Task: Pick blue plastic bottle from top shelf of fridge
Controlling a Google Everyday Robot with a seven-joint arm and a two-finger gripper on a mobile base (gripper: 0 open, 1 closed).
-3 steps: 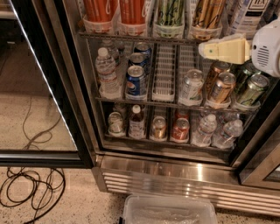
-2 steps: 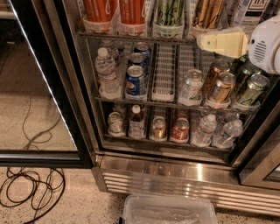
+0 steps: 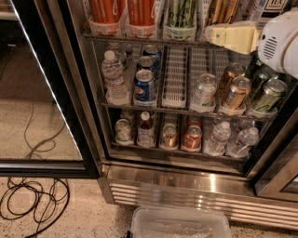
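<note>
The fridge (image 3: 186, 195) stands open with its racks in view. The top shelf (image 3: 139, 39) runs along the top of the view and carries tall orange, green and gold cans in white lane trays. The blue plastic bottle (image 3: 274, 7) shows only as a pale label with dark "TEA" print at the top right, cut off by the frame edge and partly behind my arm. My gripper (image 3: 215, 36) is cream-coloured. It points left at the level of the top shelf's front edge, in front of the gold can lane, just left of and below the bottle's label.
The middle rack holds a water bottle (image 3: 113, 74), Pepsi cans (image 3: 144, 86) and several cans at the right (image 3: 235, 93). The bottom rack holds small cans and bottles. The glass door (image 3: 46, 93) stands open at left. Cables (image 3: 32, 200) and a clear bin (image 3: 179, 223) lie on the floor.
My gripper and arm have risen from the middle rack's upper part to the top shelf's front edge. Nothing in the fridge has moved.
</note>
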